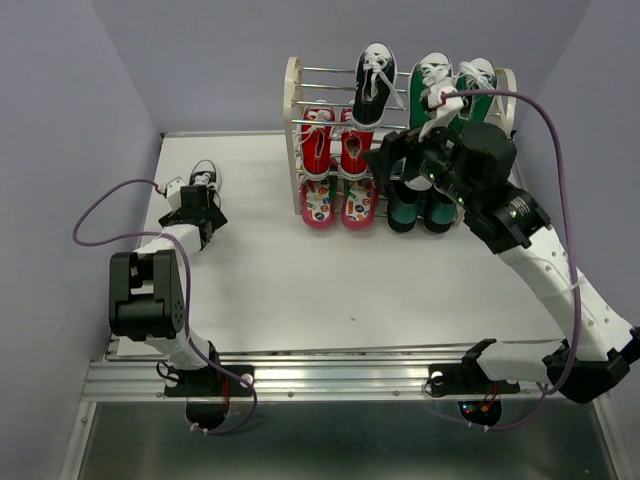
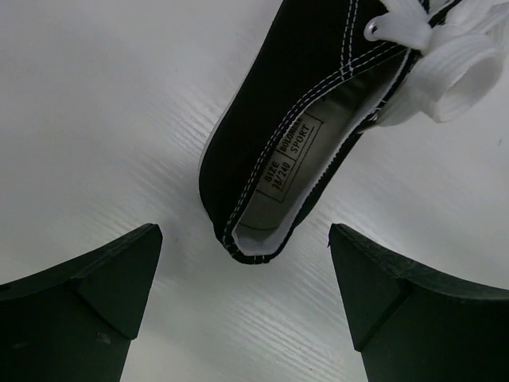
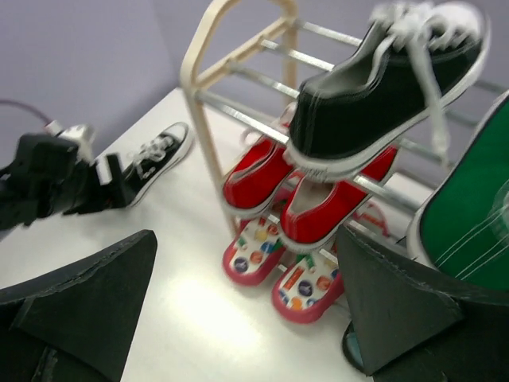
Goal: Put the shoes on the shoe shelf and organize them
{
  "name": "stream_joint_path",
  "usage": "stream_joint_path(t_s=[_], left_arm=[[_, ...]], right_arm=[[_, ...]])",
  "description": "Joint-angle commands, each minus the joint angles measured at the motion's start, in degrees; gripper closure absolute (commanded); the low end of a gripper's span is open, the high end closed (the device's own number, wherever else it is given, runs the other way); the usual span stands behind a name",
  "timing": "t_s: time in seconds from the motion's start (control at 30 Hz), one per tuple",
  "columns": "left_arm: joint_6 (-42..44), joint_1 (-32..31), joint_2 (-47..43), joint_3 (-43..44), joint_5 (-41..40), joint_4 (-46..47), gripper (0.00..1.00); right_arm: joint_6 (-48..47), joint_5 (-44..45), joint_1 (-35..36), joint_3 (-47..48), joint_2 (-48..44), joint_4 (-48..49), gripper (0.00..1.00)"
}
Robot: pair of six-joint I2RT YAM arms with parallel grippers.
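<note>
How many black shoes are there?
2. One black sneaker sits on the shoe shelf's top tier. The other black sneaker lies on the table, far left, by the open left gripper. None seem hidden.

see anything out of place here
One black sneaker lies on the table at far left, away from the shelf. Its mate sits alone on the top tier, so that pair is split.
</note>
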Motion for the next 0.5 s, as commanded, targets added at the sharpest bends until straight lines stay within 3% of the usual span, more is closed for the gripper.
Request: stream_joint_path(t_s=[0.0,0.23,0.47], left_arm=[[2.36,0.68,1.30,3.01,0.39,2.82,0.01],[3.59,1.47,4.20,5.47,0.83,3.79,0.02],[4.73,1.47,3.85,7.40,-0.40,2.74,0.03]], right_arm=[[5.55,-11.43,-0.09,-10.54,-5.69,0.09,0.00],[11.18,-15.05,-0.09,-25.31,-8.25,2.73,0.00],[11.71,-14.44,-0.09,-33.76,-10.88,1.15,0.00]])
